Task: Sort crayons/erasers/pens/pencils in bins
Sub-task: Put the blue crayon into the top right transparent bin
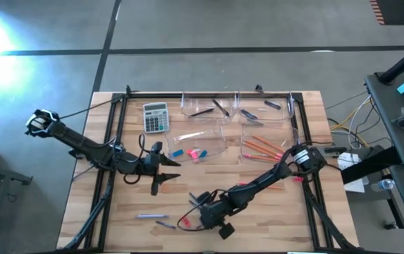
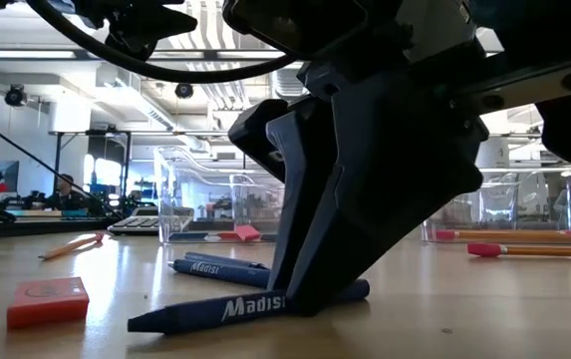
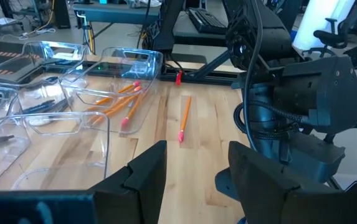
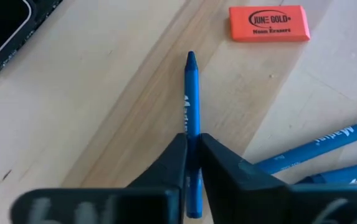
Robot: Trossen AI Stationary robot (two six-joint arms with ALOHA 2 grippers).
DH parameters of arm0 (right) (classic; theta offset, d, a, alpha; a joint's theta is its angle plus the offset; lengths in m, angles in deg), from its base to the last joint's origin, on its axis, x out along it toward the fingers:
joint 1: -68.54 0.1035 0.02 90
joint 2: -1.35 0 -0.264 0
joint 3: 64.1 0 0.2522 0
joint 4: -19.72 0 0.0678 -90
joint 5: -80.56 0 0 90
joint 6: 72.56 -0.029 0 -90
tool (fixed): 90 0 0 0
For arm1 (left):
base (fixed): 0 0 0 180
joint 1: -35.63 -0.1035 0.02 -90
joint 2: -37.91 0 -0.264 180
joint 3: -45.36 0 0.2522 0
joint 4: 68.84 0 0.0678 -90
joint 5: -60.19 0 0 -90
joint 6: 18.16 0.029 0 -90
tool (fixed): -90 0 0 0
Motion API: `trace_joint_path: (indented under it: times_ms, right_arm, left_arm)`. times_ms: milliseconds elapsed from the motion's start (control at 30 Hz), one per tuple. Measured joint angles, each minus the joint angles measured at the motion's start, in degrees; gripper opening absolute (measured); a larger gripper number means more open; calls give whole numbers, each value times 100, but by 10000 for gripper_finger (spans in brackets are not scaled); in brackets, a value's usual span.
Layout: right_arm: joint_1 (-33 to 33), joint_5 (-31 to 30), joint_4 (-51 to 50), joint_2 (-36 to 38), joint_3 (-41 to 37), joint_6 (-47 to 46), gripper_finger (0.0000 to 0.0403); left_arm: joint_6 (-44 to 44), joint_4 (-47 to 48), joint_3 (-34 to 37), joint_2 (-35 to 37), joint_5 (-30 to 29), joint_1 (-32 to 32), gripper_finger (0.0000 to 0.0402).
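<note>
Right gripper [image 4: 192, 163] fingers pinch a blue crayon [image 4: 192, 93] on the table — left gripper [image 3: 194, 180] fingers open.

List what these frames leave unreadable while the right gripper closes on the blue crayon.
- Blue crayon: its middle is hidden between the right gripper's fingers in the right wrist view; its printed name is cut off by them in the low view.
- Bins: any print on the contents too small to read in the high view.
- Left gripper: nothing shows between its open fingers.
</note>
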State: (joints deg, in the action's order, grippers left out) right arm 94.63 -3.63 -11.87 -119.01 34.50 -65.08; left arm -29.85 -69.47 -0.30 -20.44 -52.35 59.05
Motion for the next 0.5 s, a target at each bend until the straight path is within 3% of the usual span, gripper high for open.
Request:
trace_joint_path:
  times_ms: [200,500]
  right_arm:
    - [2,-47,-30,119,-13,-7,16]
    - [-6,-683,-521,713,-34,-10,15]
  left_arm:
    - [0,0,2,0,0,0,158]
    - [0,2,4,0,0,-2,158]
